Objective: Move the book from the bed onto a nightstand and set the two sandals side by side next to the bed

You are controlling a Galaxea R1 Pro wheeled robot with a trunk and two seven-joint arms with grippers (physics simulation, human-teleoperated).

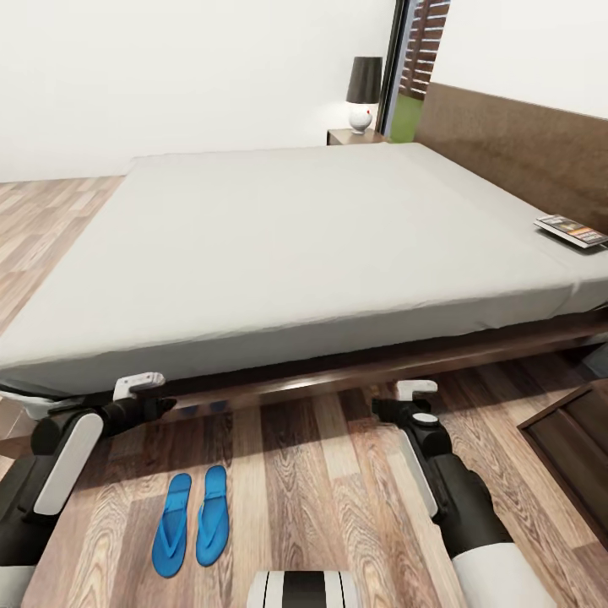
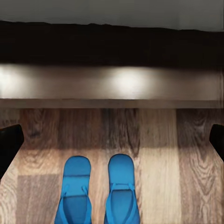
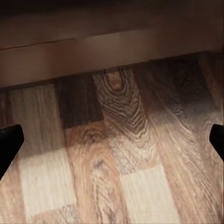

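Observation:
Two bright blue sandals (image 1: 172, 525) (image 1: 213, 513) lie side by side on the plank floor, just in front of the bed's (image 1: 279, 245) long side. The left wrist view looks down on both sandals (image 2: 74, 191) (image 2: 122, 189) below the dark bed frame (image 2: 112, 84). My left gripper (image 1: 145, 395) hangs open near the frame, above and behind the sandals, holding nothing. My right gripper (image 1: 414, 397) is open over bare floor by the frame, its dark fingertips (image 3: 9, 142) wide apart. The book (image 1: 572, 230) lies on the mattress's right edge by the headboard. One nightstand (image 1: 355, 137) stands at the bed's far side.
A black-shaded lamp (image 1: 363, 93) stands on the far nightstand. The corner of a second dark wood cabinet (image 1: 574, 439) shows on the floor at the right, near the bed's head. White walls close the room behind, and open plank floor stretches left of the bed.

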